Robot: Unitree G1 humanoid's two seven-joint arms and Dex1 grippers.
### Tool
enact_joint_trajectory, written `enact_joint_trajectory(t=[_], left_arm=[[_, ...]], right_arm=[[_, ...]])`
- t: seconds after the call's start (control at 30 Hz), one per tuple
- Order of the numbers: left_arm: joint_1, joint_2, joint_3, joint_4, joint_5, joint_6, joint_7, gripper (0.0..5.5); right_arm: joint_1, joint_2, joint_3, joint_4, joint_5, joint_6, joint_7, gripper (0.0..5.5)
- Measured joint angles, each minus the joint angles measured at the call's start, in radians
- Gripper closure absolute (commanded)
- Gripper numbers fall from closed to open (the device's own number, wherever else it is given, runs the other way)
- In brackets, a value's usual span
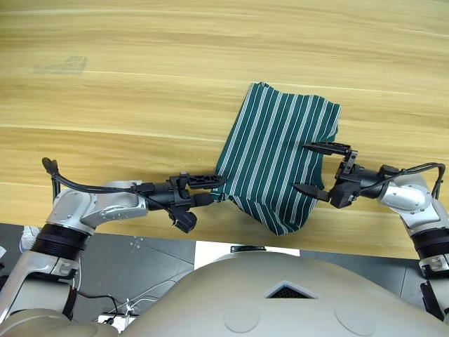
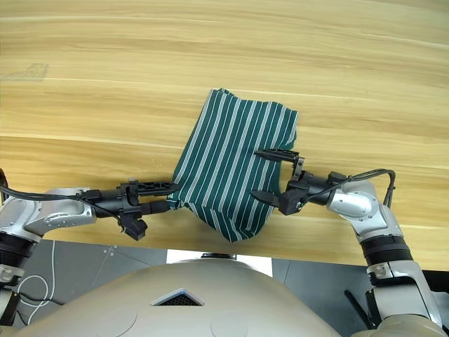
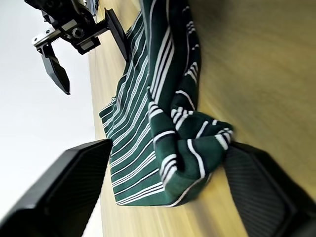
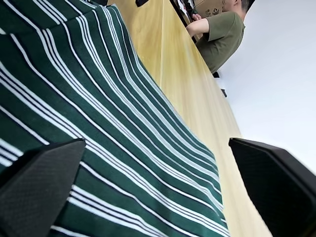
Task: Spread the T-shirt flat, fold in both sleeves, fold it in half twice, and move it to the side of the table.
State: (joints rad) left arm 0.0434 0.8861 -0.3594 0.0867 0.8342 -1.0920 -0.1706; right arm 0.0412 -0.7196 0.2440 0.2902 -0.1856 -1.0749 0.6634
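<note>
Well, on the left, the left gripper [image 1: 208,190] lies low over the wooden table [image 1: 126,84] with its two fingers apart. A bunched corner of the T-shirt [image 1: 277,151] sits between them, pressed against one pad in the wrist view. The shirt, dark green with thin white stripes, lies folded in a slanted oblong near the table's front edge, its lowest corner close to that edge. On the right, the right gripper [image 1: 302,167] is spread wide over the shirt's right-hand side; I cannot tell whether it touches the cloth.
</note>
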Motion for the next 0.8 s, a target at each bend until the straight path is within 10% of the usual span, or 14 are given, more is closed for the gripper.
enact_joint_trajectory(t=[0.4, 0.8], left_arm=[[0.017, 0.018, -0.024, 0.007, 0.035, 0.029, 0.012, 4.34], [0.022, 0.039, -0.031, -0.022, 0.009, 0.053, 0.005, 5.45]], right_arm=[[0.214, -0.217, 0.011, 0.023, 0.072, -0.246, -0.01, 0.1], [0.128, -0.137, 0.05, 0.036, -0.091, -0.234, -0.072, 0.1]])
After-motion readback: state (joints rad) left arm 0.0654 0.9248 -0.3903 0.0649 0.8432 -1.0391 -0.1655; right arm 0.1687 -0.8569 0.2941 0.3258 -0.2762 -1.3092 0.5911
